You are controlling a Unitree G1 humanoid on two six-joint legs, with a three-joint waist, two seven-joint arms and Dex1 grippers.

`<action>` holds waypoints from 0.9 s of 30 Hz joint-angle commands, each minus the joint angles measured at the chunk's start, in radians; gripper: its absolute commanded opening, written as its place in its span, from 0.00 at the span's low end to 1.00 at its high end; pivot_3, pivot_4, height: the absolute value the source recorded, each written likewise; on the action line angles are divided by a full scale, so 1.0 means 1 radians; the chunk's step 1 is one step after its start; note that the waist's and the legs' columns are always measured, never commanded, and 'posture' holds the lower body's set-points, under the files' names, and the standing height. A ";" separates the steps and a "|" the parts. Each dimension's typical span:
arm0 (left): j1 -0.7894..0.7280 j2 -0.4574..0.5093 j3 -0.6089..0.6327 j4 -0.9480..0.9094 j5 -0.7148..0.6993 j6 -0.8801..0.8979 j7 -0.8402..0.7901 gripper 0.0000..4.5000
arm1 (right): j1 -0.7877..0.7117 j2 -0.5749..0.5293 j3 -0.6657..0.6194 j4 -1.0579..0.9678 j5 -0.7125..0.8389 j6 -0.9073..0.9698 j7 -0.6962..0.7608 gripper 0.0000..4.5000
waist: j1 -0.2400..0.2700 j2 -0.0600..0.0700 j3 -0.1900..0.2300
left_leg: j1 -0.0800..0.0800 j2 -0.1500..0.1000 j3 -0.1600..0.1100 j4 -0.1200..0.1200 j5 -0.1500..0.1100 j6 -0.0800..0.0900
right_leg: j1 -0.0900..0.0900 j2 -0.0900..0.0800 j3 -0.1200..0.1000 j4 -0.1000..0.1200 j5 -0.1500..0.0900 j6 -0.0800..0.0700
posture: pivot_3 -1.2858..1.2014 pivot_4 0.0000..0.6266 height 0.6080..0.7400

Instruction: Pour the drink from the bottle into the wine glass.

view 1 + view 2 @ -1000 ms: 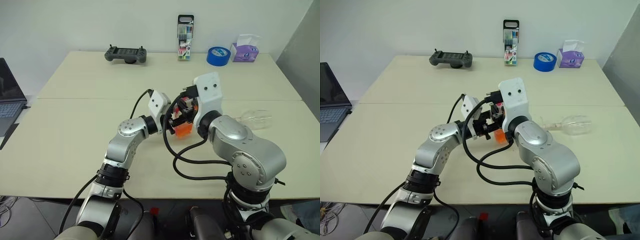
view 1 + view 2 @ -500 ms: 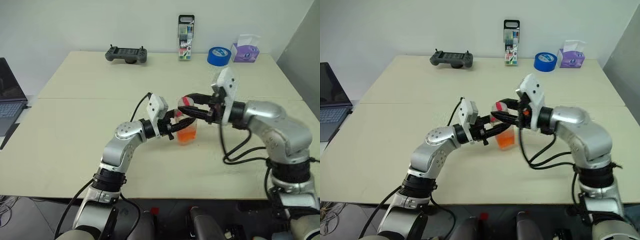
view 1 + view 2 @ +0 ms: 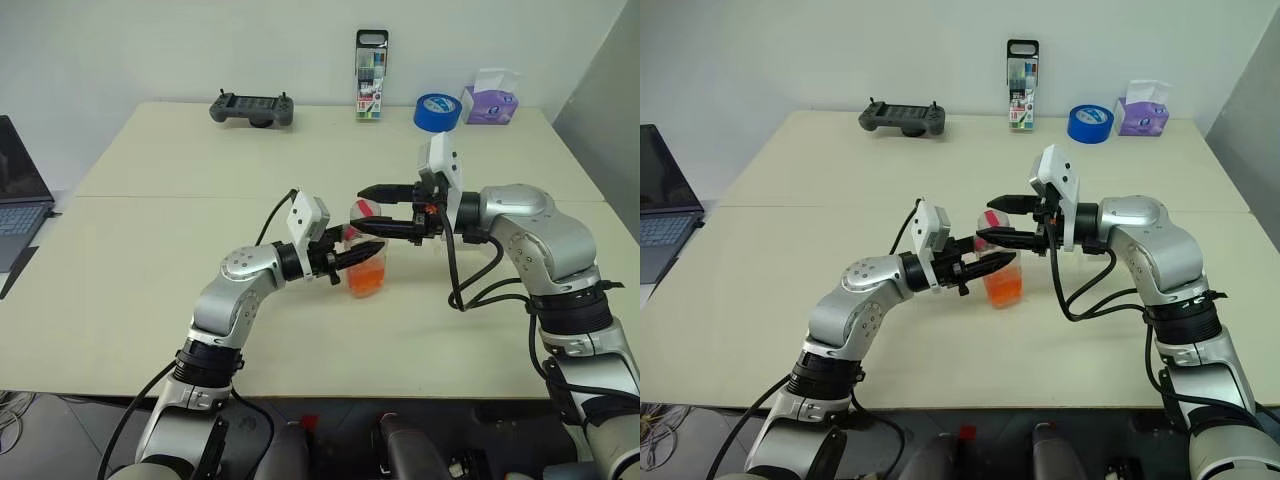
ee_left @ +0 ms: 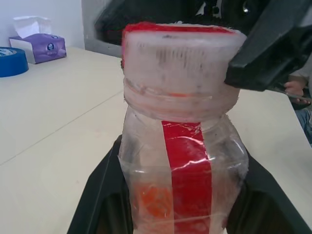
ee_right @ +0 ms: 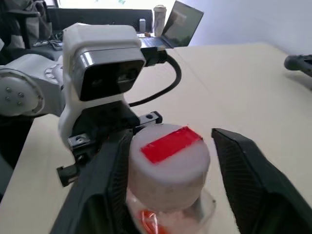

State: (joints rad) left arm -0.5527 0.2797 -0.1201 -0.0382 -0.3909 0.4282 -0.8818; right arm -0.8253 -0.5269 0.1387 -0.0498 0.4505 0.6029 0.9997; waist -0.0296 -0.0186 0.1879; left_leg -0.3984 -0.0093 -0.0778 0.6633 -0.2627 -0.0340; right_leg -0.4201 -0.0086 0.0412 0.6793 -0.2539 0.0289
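Note:
The bottle (image 3: 366,262) stands upright above the table's middle, and my left gripper (image 3: 362,257) is shut on its body from the left. Orange-red drink (image 3: 367,281) fills its lower part. In the left wrist view the red label (image 4: 187,170) faces the camera between the black fingers (image 4: 100,197). My right gripper (image 3: 374,209) reaches in level from the right, open, with one finger on each side of the red-and-white cap (image 5: 168,161). One of its fingers (image 5: 248,168) stands clearly apart from the cap. The wine glass is hidden.
Along the table's far edge sit a game controller (image 3: 252,108), a pack of markers (image 3: 371,75), a blue tape roll (image 3: 436,111) and a tissue box (image 3: 490,100). A laptop (image 3: 15,190) lies off the left side.
My right arm has swung out to the right and its gripper has turned level, pointing left. Its fingers have spread around the cap. The left gripper still holds the bottle, drawn back slightly.

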 commanded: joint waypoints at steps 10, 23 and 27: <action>-0.023 -0.021 -0.032 -0.058 -0.019 -0.032 -0.036 0.39 | 0.083 0.037 -0.099 -0.241 -0.010 0.153 -0.343 0.88 | 0.000 0.000 0.000 | 0.000 0.001 -0.001 -0.001 0.000 0.000 | 0.000 -0.002 -0.001 0.000 0.000 0.000 | 0.52 0.24 1.00; -0.013 -0.009 -0.028 -0.058 -0.013 -0.048 -0.023 0.39 | 0.097 0.132 -0.100 -0.500 -0.048 0.478 -0.693 0.88 | -0.001 0.000 0.000 | 0.000 0.001 -0.001 -0.001 0.000 0.000 | 0.000 -0.002 0.000 0.000 0.000 0.000 | 0.52 0.24 1.00; -0.008 -0.003 -0.022 -0.053 -0.007 -0.057 -0.016 0.39 | 0.081 0.259 -0.122 -0.592 -0.091 0.692 -0.881 0.88 | -0.002 0.000 0.000 | 0.000 0.001 -0.001 -0.001 0.000 0.000 | 0.000 -0.002 0.000 0.001 0.000 0.000 | 0.52 0.24 1.00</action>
State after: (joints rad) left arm -0.5591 0.2796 -0.1419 -0.0400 -0.3855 0.4079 -0.8813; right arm -0.7258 -0.2919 0.0733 -0.6003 0.4279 1.2137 0.2375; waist -0.0311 -0.0185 0.1877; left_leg -0.3982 -0.0079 -0.0790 0.6626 -0.2626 -0.0342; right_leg -0.4207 -0.0104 0.0412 0.6801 -0.2539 0.0288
